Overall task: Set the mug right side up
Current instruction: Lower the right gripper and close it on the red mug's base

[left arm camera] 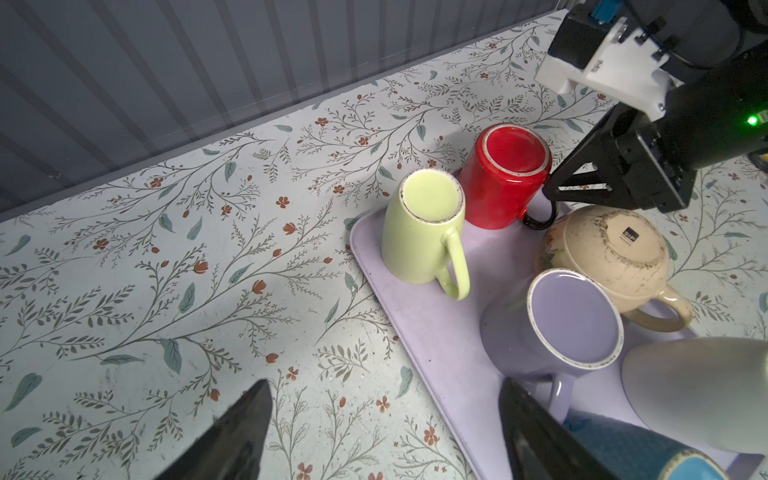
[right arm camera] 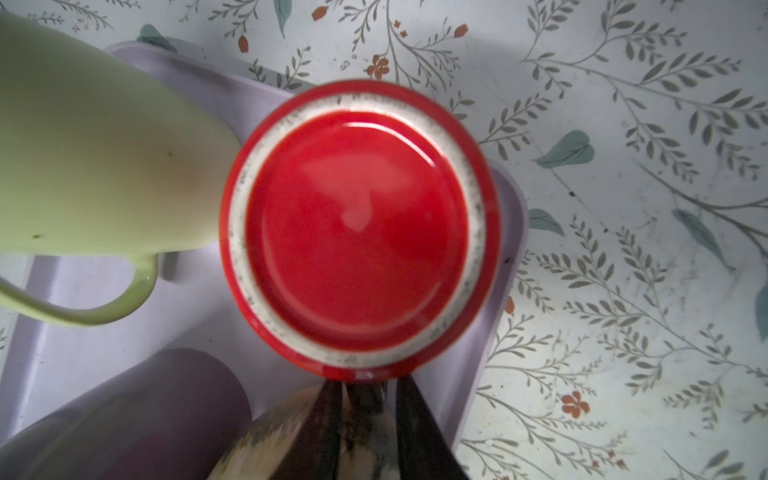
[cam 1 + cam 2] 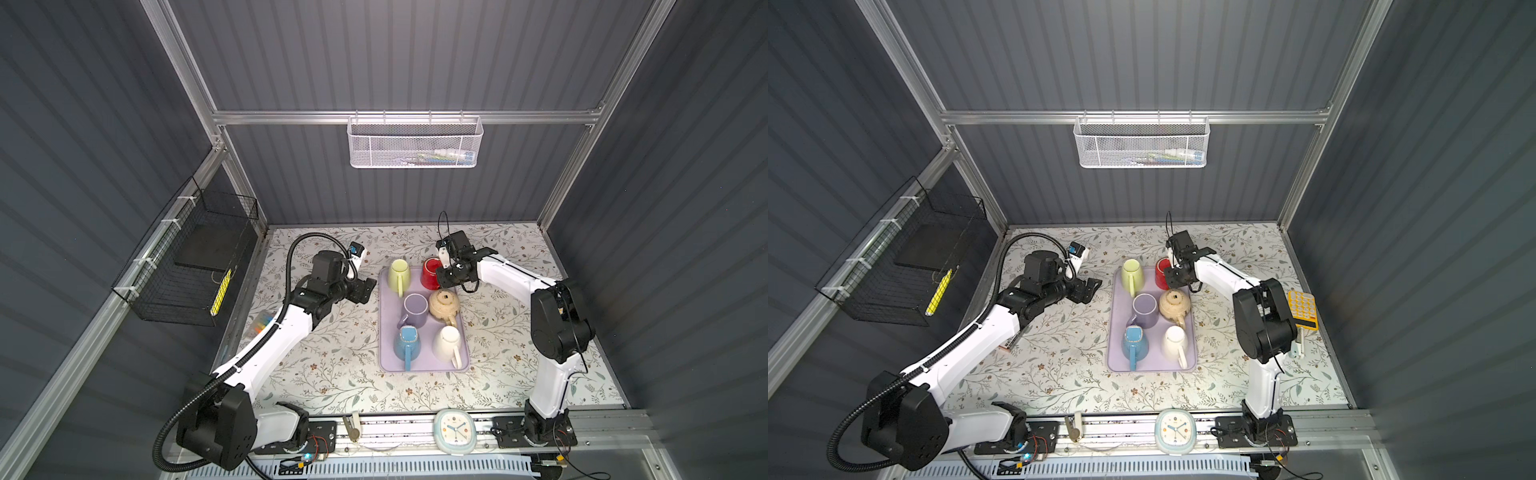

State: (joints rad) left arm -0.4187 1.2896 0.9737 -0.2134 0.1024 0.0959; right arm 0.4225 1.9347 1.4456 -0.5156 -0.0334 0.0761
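Right pincer (image 2: 368, 383) clamps the handle of the upside-down red mug (image 2: 357, 224); left pincer (image 1: 384, 383) (empty) gapes wide.

Tray (image 3: 387, 345) mid table (image 3: 332, 365); six mugs (image 3: 415, 309) on it, two per row. Right gripper (image 3: 442, 280) at back-right mug (image 3: 430, 272). Clock (image 3: 455, 430) at front edge.

Bright overhead light glares off the red mug (image 2: 357, 224), slightly blurred at close range.

Upturned red mug (image 1: 505, 174) on lilac tray (image 1: 415, 316), right pincer (image 1: 548, 193) at its handle, seemingly pinching it
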